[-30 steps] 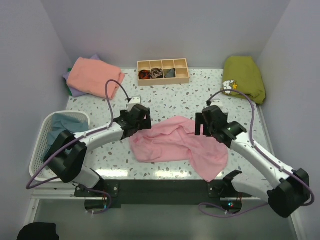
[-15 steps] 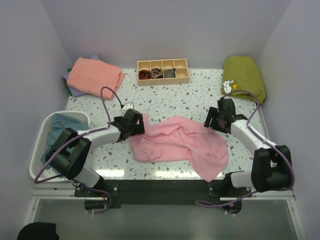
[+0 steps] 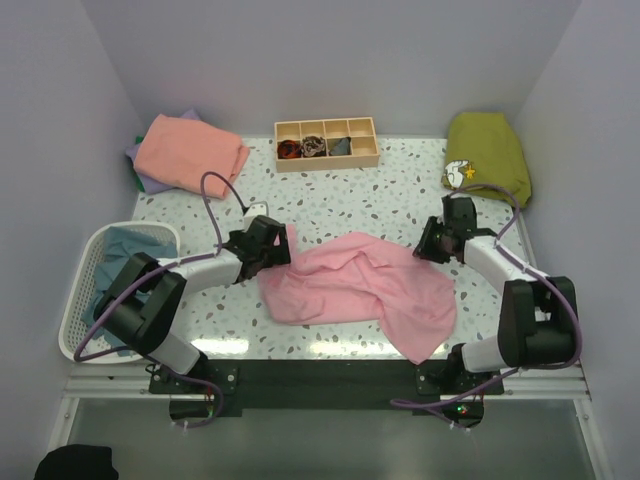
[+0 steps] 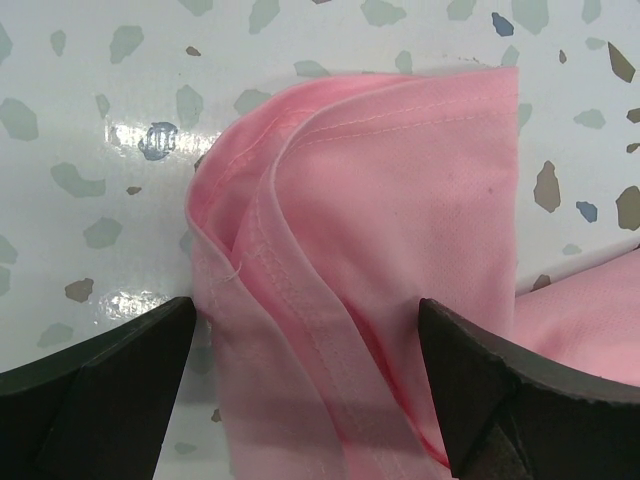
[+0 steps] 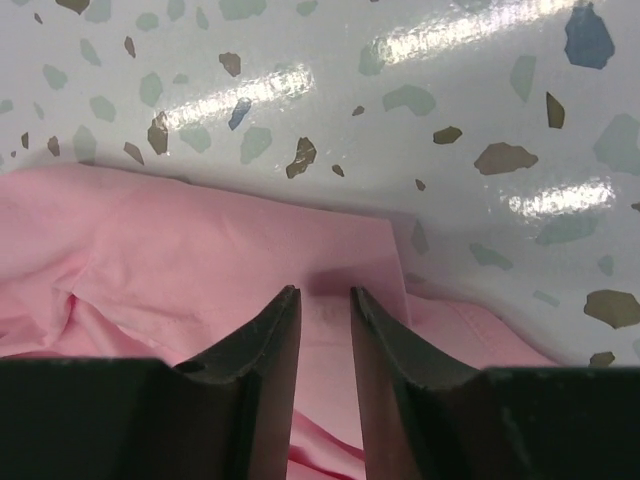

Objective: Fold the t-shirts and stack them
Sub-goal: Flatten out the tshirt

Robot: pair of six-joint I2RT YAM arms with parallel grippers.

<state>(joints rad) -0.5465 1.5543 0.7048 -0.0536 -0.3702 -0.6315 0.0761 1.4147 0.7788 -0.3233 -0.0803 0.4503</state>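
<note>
A light pink t-shirt point(image 3: 350, 285) lies crumpled in the middle of the table. My left gripper point(image 3: 283, 243) is low at its upper-left corner. In the left wrist view that gripper point(image 4: 305, 320) is wide open, its fingers on either side of a folded hem of the pink t-shirt point(image 4: 400, 180). My right gripper point(image 3: 428, 248) is down at the shirt's upper-right corner. In the right wrist view its fingertips point(image 5: 325, 295) stand a narrow gap apart over the flat corner of the pink t-shirt point(image 5: 200, 240), with cloth showing in the gap.
A folded salmon t-shirt point(image 3: 190, 150) tops a lavender one point(image 3: 133, 168) at the back left. A compartmented wooden tray point(image 3: 326, 143) stands at the back centre and an olive-green garment point(image 3: 488, 155) at the back right. A white basket point(image 3: 80, 280) with teal cloth point(image 3: 125, 250) sits on the left.
Both arms have come down onto the pink t-shirt's upper corners. The right gripper moved right and back, and its jaws narrowed from wide to a small gap. The left stayed open.
</note>
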